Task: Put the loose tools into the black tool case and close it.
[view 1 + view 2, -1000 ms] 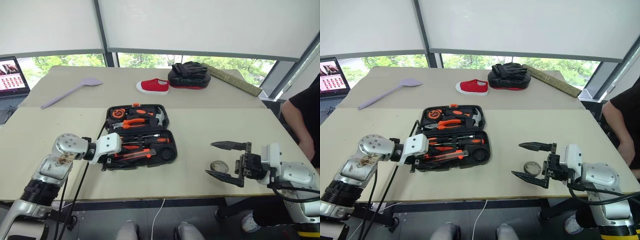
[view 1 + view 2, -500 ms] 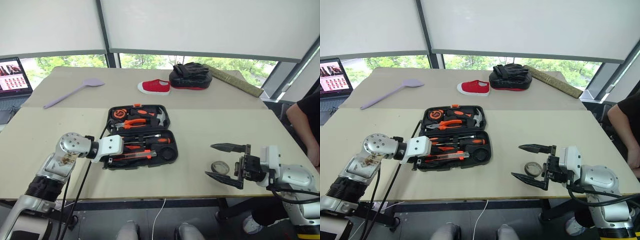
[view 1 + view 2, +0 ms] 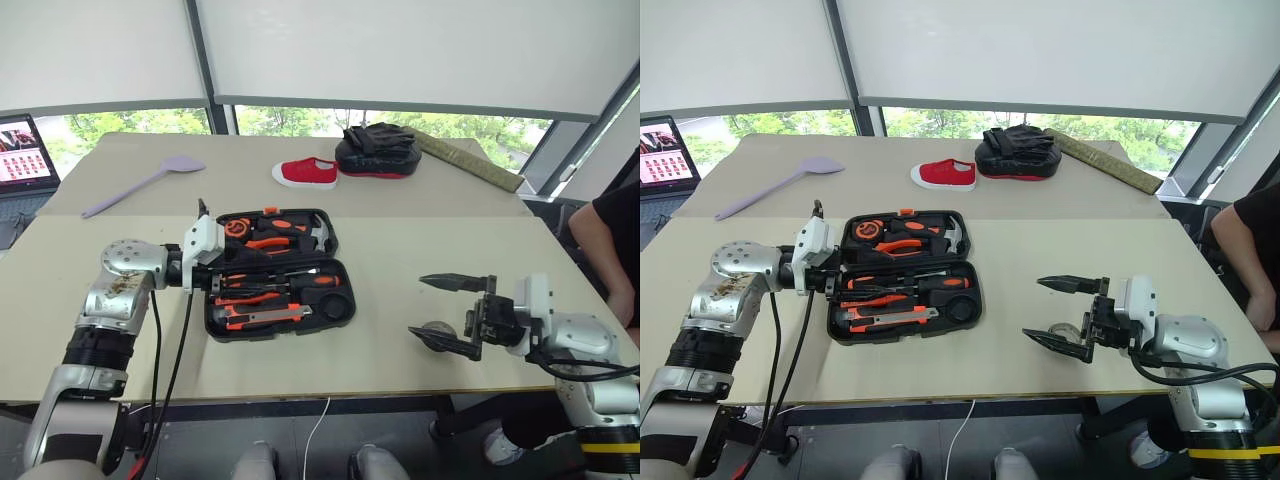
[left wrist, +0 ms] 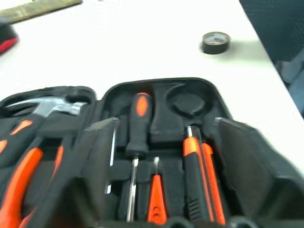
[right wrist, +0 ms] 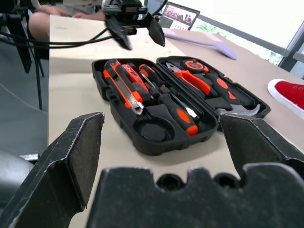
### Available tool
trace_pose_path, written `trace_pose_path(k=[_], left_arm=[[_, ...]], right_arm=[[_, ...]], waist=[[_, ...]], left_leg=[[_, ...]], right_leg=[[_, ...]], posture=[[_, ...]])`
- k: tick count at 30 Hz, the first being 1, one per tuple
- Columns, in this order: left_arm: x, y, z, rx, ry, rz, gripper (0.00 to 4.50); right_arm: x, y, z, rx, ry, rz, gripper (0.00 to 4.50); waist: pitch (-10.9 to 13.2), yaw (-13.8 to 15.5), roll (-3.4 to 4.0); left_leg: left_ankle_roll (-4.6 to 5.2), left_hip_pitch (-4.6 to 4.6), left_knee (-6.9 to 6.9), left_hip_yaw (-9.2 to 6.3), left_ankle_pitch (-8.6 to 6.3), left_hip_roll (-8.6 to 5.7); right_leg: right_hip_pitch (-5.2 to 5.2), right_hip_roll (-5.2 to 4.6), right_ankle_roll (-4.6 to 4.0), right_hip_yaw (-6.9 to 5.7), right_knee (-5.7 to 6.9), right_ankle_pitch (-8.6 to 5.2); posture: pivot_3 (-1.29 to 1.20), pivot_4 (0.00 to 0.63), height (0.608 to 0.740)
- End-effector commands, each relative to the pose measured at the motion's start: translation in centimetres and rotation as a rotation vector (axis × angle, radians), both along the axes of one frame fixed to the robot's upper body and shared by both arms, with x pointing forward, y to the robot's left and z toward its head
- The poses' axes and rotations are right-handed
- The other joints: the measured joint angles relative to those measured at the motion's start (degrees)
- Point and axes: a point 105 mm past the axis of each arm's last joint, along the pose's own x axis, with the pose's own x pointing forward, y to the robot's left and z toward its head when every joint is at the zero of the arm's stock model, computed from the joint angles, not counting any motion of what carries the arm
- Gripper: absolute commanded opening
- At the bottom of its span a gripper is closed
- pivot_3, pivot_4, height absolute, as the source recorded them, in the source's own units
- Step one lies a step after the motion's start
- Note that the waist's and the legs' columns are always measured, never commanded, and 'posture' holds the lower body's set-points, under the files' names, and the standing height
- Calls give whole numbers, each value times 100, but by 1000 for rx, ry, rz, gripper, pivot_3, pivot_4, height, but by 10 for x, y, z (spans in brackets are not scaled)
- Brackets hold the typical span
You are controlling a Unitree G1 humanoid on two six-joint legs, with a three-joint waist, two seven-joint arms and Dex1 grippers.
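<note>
Left eye view is showing the black tool case (image 3: 277,271) lying open on the tan surface (image 3: 400,255), lid half toward the window, base half toward me, both halves flat. Pliers, a hammer head and a round tape measure are sitting in the far half; screwdrivers with orange-and-black handles (image 3: 283,281) and an orange-black utility knife (image 3: 268,316) are lying in the near half. One round slot (image 5: 153,129) at the base's right end is showing no tool in it. My left pincer (image 3: 203,257) is hanging just beside the case's left edge, above the surface; left wrist view is looking between its two black fingers (image 4: 247,156), which are standing apart with nothing between them. My right pincer (image 3: 1061,313) is hovering well to the right of the case, pointing toward it, its jaws spread wide and gripping nothing. A small dark tape roll (image 4: 216,42) is sitting on the surface right under that pincer's lower finger; I cannot tell whether they are touching. Farther back, a lilac spoon (image 3: 142,185), a red shoe (image 3: 305,172) and a black padded mitt (image 3: 377,150) are lying apart from the case.
</note>
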Motion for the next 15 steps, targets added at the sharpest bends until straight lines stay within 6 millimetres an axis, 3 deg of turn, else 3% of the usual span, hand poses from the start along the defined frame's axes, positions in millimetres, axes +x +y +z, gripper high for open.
trace_pose_path(k=[1, 6, 15], left_arm=[[-7, -4, -11, 29, -17, -24, 1845], [-11, -4, -34, 72, 5, 6, 80], [-14, -5, -63, 155, 35, 13, 18]], right_arm=[[1, 4, 7, 8, -53, 2, 4500], [1, 6, 4, 25, -49, -13, 4500], [-3, 6, 0, 42, -39, -38, 4500]], waist=[[1, 4, 0], [1, 13, 0], [0, 26, 2]], left_leg=[[0, -1, 0, 1, 0, 0], [0, -3, 1, 1, 0, 2], [-1, 7, 3, 1, 1, 1]], right_leg=[[-1, 0, 0, 0, 0, 0], [-3, 0, -2, 0, 0, 1], [8, 0, -4, 1, 2, 2]], posture=[[0, 150, 740], [0, 150, 740], [0, 150, 740]])
